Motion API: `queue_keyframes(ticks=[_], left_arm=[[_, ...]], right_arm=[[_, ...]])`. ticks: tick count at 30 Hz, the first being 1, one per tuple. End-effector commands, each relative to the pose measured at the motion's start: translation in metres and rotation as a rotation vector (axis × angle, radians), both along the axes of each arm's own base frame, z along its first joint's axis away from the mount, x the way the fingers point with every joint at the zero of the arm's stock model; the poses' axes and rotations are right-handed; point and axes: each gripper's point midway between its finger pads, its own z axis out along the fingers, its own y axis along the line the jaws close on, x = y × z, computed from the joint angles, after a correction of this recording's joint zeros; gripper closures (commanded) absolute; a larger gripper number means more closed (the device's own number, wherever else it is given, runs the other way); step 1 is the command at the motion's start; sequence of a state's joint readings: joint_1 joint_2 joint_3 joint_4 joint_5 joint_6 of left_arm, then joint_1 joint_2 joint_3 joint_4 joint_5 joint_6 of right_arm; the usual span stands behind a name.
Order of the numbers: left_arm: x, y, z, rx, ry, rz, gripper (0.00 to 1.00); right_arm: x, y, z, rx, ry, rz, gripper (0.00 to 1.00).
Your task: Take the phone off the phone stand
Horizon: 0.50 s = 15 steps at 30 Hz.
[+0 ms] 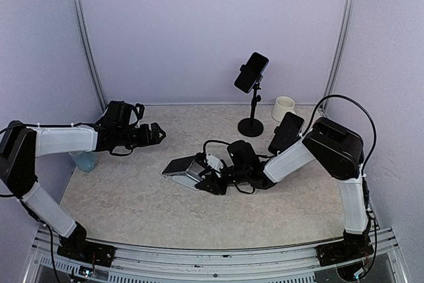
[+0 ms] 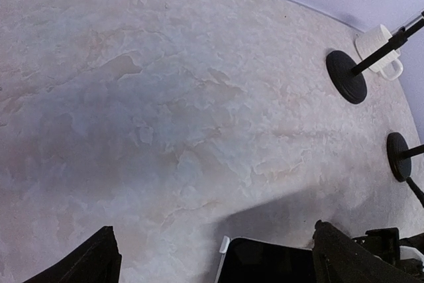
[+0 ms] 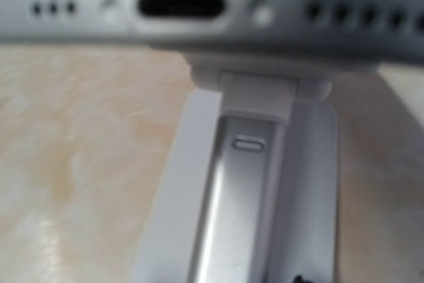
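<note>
A grey phone [image 1: 180, 166] lies tilted on a small white phone stand [image 1: 201, 171] at the table's middle. In the right wrist view the phone's bottom edge [image 3: 212, 4] with its charging port fills the top, and the white and silver stand [image 3: 245, 164] runs down below it. My right gripper [image 1: 211, 182] is low at the stand's foot and looks shut on the stand; its fingers barely show. My left gripper [image 1: 159, 134] is open and empty, hovering left of the phone. In the left wrist view [image 2: 213, 233] the phone's dark screen [image 2: 268, 262] lies just ahead between the fingers.
A tall black stand [image 1: 251, 126] holds a second phone [image 1: 252, 72] at the back. A third phone [image 1: 286, 132] sits on another black stand [image 2: 397, 156] at the right. A white cup [image 1: 283, 107] stands at the back right. A pale blue object [image 1: 84, 161] lies under the left arm.
</note>
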<state>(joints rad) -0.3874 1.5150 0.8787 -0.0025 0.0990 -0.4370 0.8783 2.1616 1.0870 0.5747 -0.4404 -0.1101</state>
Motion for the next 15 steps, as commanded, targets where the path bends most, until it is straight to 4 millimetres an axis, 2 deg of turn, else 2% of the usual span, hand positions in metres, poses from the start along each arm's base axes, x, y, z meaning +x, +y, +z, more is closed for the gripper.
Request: queue_keyframes(ticks=[1,7,15], left_arm=[[0.01,-0.009,-0.01,0.033,0.041,-0.073,0.04],[0.022,-0.018,-0.033,0.064,0.093,-0.119,0.15],[0.03,-0.02,-0.057,0.082,0.145,-0.129,0.27]], right_arm=[[-0.021,-0.007,0.006,-0.005,0.008,0.112,0.56],[-0.001,-0.017,0.002,-0.039,0.004,0.006,0.36],[0.013,-0.025,0.002,-0.034,0.003,-0.107,0.23]])
